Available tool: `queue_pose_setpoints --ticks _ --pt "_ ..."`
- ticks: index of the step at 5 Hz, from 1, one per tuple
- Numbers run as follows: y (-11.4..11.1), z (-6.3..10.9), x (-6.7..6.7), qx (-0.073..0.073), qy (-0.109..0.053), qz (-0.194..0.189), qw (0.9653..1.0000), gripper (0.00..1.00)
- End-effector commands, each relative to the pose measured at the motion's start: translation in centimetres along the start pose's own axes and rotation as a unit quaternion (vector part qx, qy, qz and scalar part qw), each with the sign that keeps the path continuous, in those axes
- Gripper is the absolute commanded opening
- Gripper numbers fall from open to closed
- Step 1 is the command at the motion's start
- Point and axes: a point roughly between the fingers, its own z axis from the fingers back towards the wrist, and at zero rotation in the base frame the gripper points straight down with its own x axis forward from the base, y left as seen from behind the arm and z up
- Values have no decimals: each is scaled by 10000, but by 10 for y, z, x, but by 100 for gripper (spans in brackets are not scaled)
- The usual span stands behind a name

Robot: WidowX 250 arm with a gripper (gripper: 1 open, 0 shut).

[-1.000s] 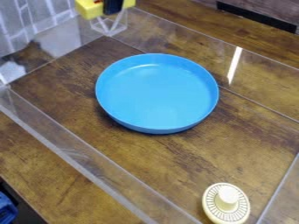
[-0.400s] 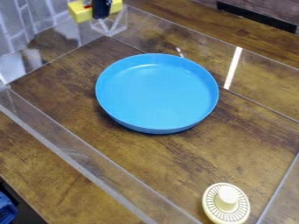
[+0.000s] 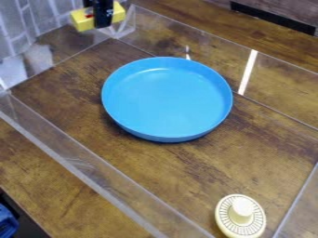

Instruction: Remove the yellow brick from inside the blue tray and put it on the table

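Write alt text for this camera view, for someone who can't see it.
A robot gripper holds a small yellow brick at the top left corner, above a dark wooden table edged with clear walls. An empty round blue tray sits mid-table, and a cream ribbed disc lies at the bottom right.

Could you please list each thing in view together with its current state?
yellow brick: out of the tray, held up at the gripper near the top left corner, above the table.
gripper: mostly cropped at the top edge, shut on the yellow brick.
blue tray: empty, flat on the table.
table: carries the tray and the disc.
cream ribbed disc: lying flat near the bottom right edge.
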Motion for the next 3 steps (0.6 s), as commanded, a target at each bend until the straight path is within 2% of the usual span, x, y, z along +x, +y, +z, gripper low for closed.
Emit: queue_pose_setpoints --ticks 1,3 --pt "20 16 -10 294 -209 -35 9993 0" --pt "29 5 -18 386 -255 -281 9985 0"
